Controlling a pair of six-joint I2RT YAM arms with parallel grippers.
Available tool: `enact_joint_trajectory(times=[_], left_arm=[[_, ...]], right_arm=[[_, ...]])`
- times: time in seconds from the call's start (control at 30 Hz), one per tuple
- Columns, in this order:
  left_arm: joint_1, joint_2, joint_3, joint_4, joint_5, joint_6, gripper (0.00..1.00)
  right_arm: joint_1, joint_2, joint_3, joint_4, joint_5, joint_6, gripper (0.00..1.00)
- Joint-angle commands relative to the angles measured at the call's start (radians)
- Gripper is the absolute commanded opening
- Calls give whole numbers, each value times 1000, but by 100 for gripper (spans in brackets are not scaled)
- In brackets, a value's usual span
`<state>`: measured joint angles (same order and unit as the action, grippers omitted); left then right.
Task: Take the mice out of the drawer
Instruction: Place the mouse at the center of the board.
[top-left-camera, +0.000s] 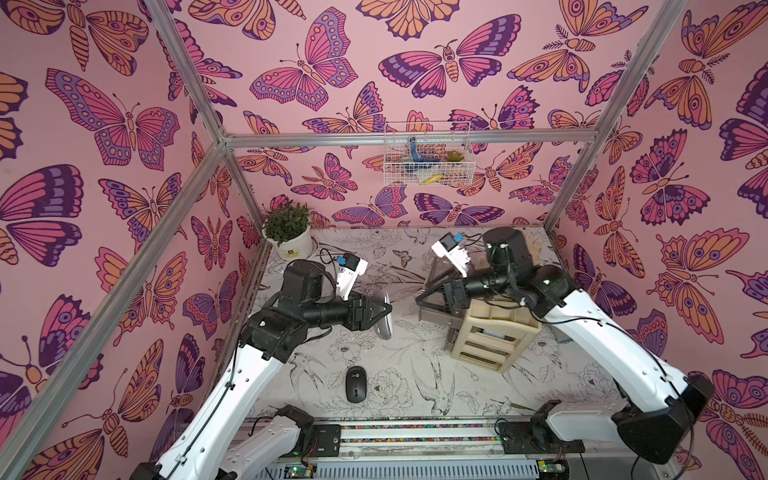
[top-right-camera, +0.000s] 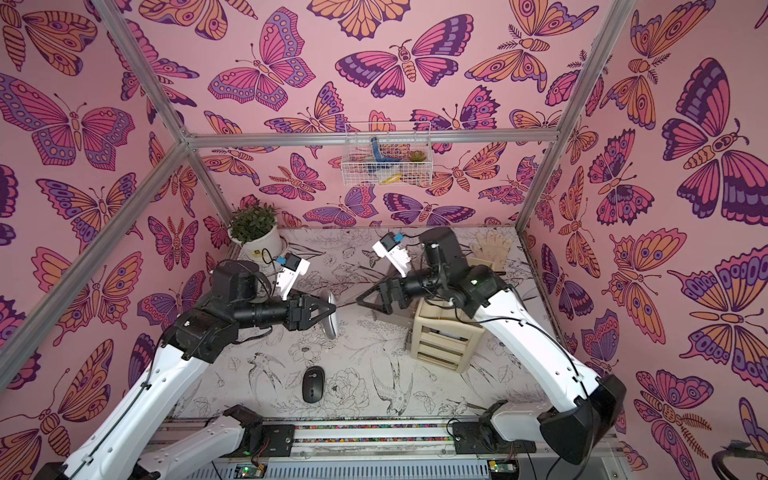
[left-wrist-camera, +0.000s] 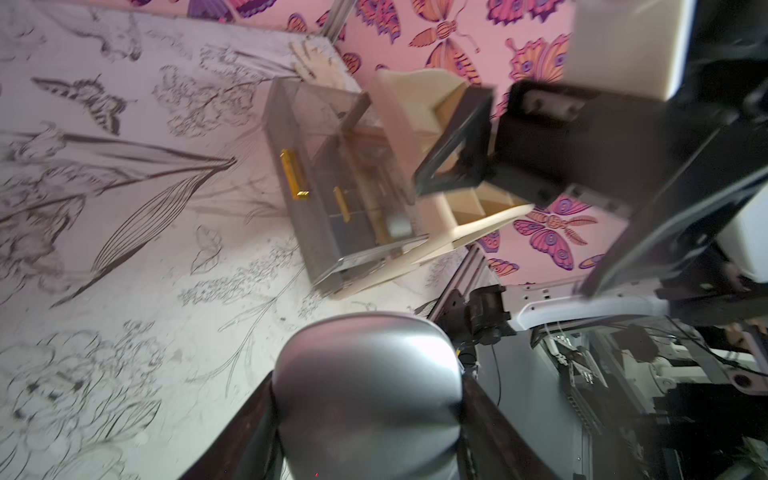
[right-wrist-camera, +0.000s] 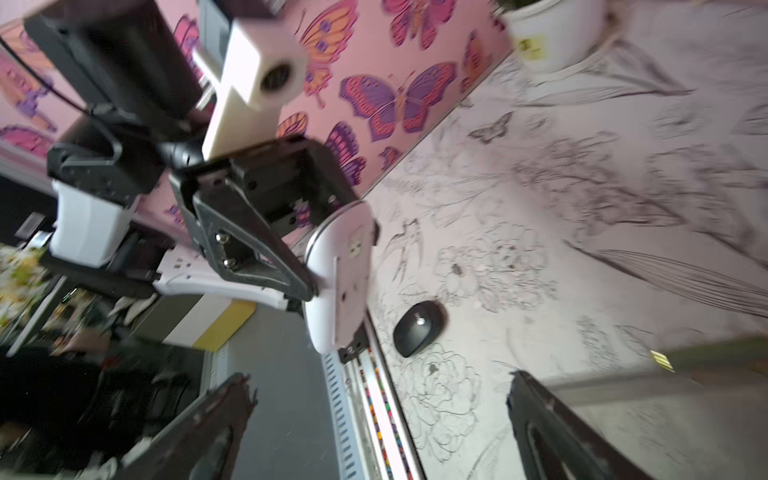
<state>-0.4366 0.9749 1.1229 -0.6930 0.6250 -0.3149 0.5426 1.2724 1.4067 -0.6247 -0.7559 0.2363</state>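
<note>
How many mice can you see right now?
2. A silver mouse is clamped in the left gripper; a black mouse lies on the table near the front edge. More may be hidden in the drawer.

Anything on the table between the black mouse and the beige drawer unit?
No. Both top views show only bare printed tabletop between the black mouse and the drawer unit.

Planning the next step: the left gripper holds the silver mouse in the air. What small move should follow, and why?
Probably lower the left gripper and set the silver mouse on the table near the black mouse. It is gripped on edge above the table, already out of the drawer, so only placing seems left.
</note>
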Motion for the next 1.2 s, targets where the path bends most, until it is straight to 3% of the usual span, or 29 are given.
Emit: enact_joint_trajectory(times=[0.0, 0.13, 0.23, 0.37, 0.67, 0.97, 1.17], left_arm=[[-68, 26, -55, -180, -112, 11, 42], [-204, 77, -140, -269, -265, -99, 42], [-275, 128, -185, -304, -351, -219, 41], [-324, 235, -206, -324, -424, -339, 44], [-385, 570, -106, -276, -558, -466, 48], [-384, 717, -68, -206, -593, -513, 54], [-381, 719, -126, -197, -594, -512, 56]], right_arm=[[-87, -47, 96, -183, 136, -58, 99], [-112, 2, 258, -371, 343, -132, 99], [-128, 31, 304, -430, 425, -155, 99], [-145, 26, 260, -413, 428, -157, 99], [-164, 1, 155, -381, 396, -179, 99], [-175, -23, 129, -376, 389, -200, 99], [-175, -22, 120, -371, 389, -198, 99]])
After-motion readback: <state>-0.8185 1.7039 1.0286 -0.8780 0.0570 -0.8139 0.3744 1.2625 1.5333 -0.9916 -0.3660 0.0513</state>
